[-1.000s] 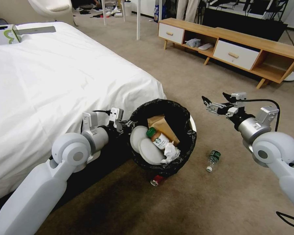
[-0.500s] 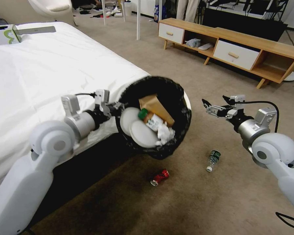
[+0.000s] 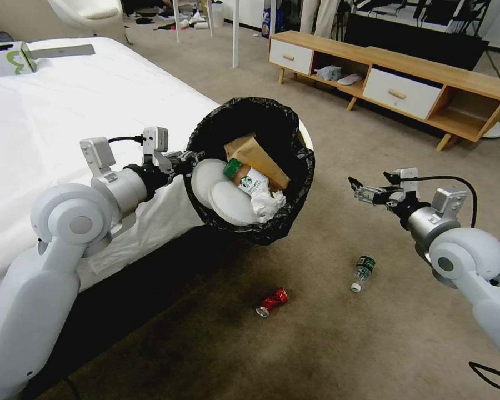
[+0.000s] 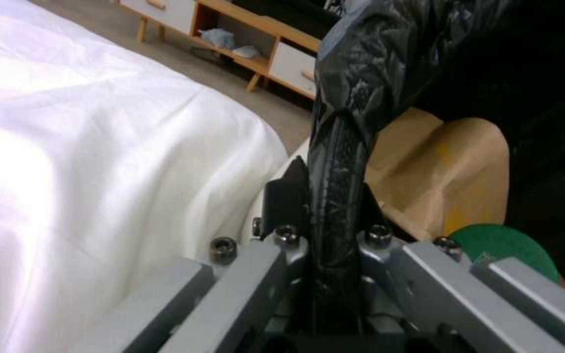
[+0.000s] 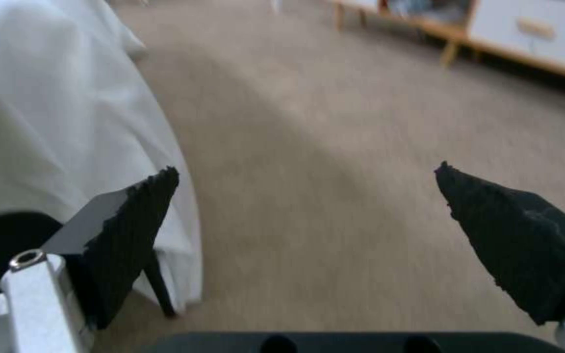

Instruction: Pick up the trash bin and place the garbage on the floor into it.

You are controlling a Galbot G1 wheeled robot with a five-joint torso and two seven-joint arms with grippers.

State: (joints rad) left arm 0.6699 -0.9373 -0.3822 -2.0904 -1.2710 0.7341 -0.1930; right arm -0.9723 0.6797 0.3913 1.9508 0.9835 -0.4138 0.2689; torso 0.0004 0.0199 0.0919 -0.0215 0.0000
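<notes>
Left gripper pinches the trash bin rim (bin lifted, tilted). Right gripper spread wide, empty, above the floor; can and bottle below it.

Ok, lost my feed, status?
Left hand clamps trash bin rim, bin off floor. Right hand open, empty. Red can, bottle on floor.

Beige carpet w/ darker smudges, white-sheeted bed at left, long low wooden TV unit w/ two white drawers & open shelves at back right, white chair legs beyond.
</notes>
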